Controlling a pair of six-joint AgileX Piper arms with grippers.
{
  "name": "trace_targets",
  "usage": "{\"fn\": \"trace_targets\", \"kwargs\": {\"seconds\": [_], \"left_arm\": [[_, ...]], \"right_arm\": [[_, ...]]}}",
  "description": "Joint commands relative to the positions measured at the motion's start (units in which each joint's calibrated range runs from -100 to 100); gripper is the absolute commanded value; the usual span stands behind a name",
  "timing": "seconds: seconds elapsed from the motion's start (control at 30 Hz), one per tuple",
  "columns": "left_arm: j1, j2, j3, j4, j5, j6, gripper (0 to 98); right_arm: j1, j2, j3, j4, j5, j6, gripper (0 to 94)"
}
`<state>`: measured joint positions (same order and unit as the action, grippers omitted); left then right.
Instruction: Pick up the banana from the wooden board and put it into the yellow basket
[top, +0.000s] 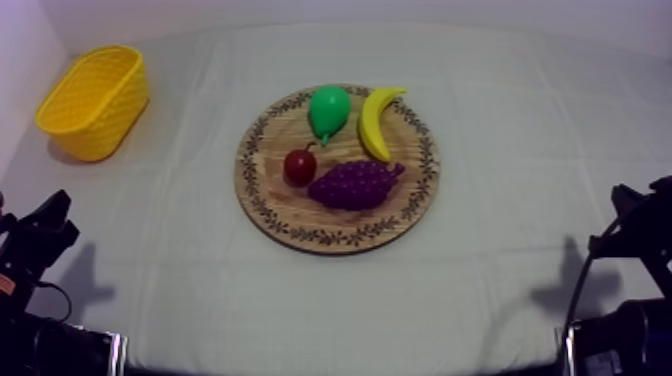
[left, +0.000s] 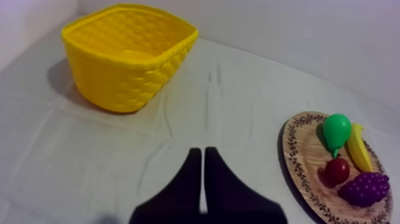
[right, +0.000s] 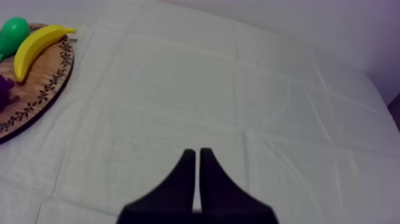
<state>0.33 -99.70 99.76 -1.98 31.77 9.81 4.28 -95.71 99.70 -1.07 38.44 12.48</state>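
Observation:
A yellow banana (top: 374, 121) lies on the far right part of the round wooden board (top: 290, 226) at the table's middle, beside a green pear (top: 329, 110). The banana (left: 359, 149) and board (left: 299, 167) also show past my left gripper, and the banana (right: 34, 47) lies on the board's (right: 36, 95) edge in the right wrist view. The yellow basket (top: 94, 100) stands at the far left, upright; its wall (left: 125, 83) is ahead of my left gripper (left: 203, 154), which is shut on nothing. My right gripper (right: 197, 154) is shut over bare cloth. Both arms are held above the table, left (top: 40, 235) and right (top: 635, 215).
On the board with the banana are a purple bunch of grapes (top: 355, 184) and a small red fruit (top: 300, 166). The cloth has shallow creases. A wall rises behind the table's far edge and along its left side.

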Motion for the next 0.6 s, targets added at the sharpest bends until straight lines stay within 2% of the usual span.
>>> {"fn": "trace_targets", "kwargs": {"seconds": [0.0, 0.23, 0.4, 0.57], "left_arm": [[0.04, -0.04, -0.02, 0.12, 0.42, -1.04, 0.1], [2.33, 5.48, -7.23, 0.10, 3.63, -3.71, 0.1], [4.37, 17.05, -20.88, -0.09, 5.02, -5.08, 1.5], [6.20, 30.67, -37.38, -0.12, 8.94, -6.14, 3.9]], "right_arm": [[0.01, -0.04, -0.03, 0.02, 0.03, 0.00, 0.6], [0.01, -0.04, -0.03, 0.02, 0.03, 0.00, 0.6], [0.01, -0.04, -0.03, 0.02, 0.03, 0.00, 0.6], [0.01, -0.04, -0.03, 0.02, 0.03, 0.00, 0.6]]}}
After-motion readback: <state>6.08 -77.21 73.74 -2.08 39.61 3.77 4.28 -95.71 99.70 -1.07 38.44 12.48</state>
